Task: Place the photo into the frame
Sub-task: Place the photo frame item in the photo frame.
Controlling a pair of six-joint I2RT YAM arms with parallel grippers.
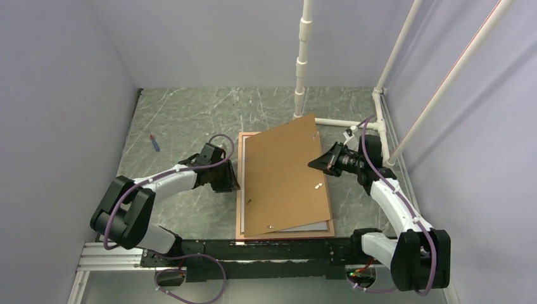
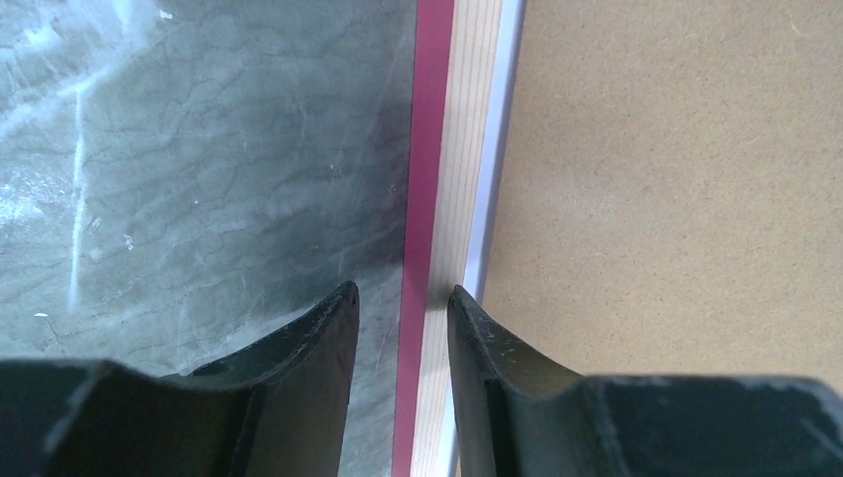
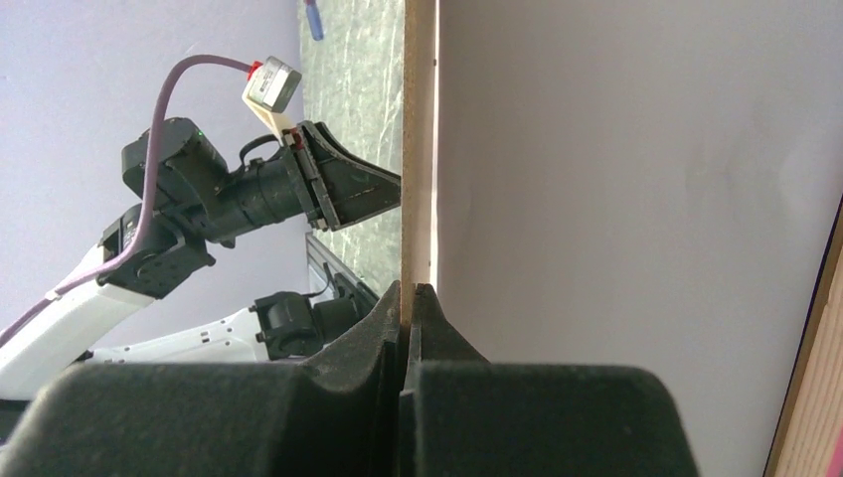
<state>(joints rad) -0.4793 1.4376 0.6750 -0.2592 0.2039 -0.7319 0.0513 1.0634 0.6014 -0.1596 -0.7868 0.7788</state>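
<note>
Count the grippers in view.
2. The left gripper straddles the frame's left rail; the right gripper is shut on the brown backing board's right edge.

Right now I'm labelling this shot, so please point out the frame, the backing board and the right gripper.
frame (image 2: 427, 149): left wrist view, on its pink outer edge.
backing board (image 1: 285, 177): top view, middle of its brown face.
right gripper (image 3: 408, 290): right wrist view, between fingertips pinching the board's edge.

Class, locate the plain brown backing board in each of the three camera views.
Top external: backing board lies centre, askew over the frame.
Left wrist: it fills the right half, flat and tan.
Right wrist: thin upright edge at centre, nipped by the right pincer.
Shared landmark: the grey marbled table.
</note>
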